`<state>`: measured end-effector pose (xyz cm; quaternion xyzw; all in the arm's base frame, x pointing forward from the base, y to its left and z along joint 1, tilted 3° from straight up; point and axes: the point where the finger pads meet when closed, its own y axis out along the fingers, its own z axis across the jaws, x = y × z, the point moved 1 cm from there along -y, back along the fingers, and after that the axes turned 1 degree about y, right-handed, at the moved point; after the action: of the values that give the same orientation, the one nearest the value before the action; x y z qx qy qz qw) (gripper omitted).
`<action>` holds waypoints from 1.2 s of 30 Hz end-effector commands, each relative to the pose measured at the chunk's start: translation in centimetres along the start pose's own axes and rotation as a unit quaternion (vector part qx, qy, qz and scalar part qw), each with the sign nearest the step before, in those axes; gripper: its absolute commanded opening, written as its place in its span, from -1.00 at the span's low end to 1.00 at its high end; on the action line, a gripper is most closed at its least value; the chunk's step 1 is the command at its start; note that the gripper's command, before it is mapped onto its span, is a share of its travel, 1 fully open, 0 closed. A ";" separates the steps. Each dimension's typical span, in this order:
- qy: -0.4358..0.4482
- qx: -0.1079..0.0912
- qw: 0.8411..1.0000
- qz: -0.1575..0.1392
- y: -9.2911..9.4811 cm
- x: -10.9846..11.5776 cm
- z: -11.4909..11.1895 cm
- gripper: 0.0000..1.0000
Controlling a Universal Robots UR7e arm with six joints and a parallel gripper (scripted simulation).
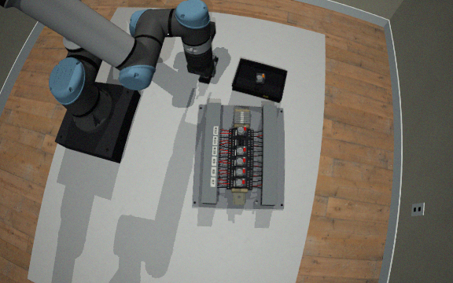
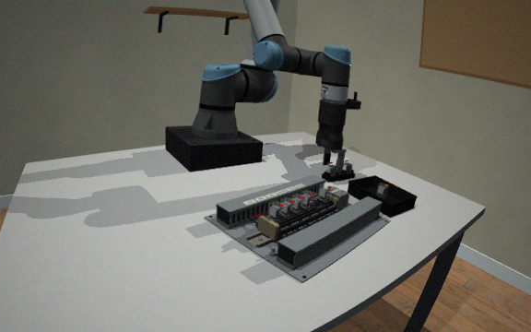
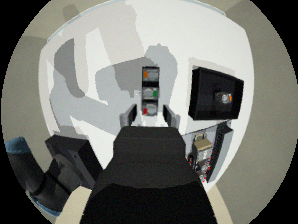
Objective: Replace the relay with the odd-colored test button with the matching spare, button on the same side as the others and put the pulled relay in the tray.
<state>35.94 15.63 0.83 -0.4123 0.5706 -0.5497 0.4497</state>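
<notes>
My gripper (image 1: 205, 79) (image 2: 334, 160) (image 3: 149, 109) is open and empty. It hangs just above the small spare stand (image 2: 337, 174), which holds three spare relays: one with a reddish button (image 3: 148, 75), one with a green button (image 3: 150, 94) and one with an orange button. The gripper hides the stand in the top view. The black tray (image 1: 274, 85) (image 2: 400, 203) (image 3: 202, 90) holds a relay with an orange button (image 1: 259, 78) (image 2: 382, 188) (image 3: 226, 98). On the panel, the row of red-button relays (image 1: 241, 161) (image 2: 293, 206) has one empty socket (image 1: 241, 140), second from the tray end.
The panel's baseplate (image 1: 196, 165) (image 2: 312, 272) carries two long grey cable ducts (image 1: 270, 157) (image 1: 210, 157) on either side of the relay row. The arm's black base (image 1: 97, 126) (image 2: 212, 148) stands to the left of the panel.
</notes>
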 end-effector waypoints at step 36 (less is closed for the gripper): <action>0.000 0.000 1.000 0.000 1.7 0.0 0.0 -1.00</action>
<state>35.95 15.73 -0.94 -0.4126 0.5709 -0.5494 0.4494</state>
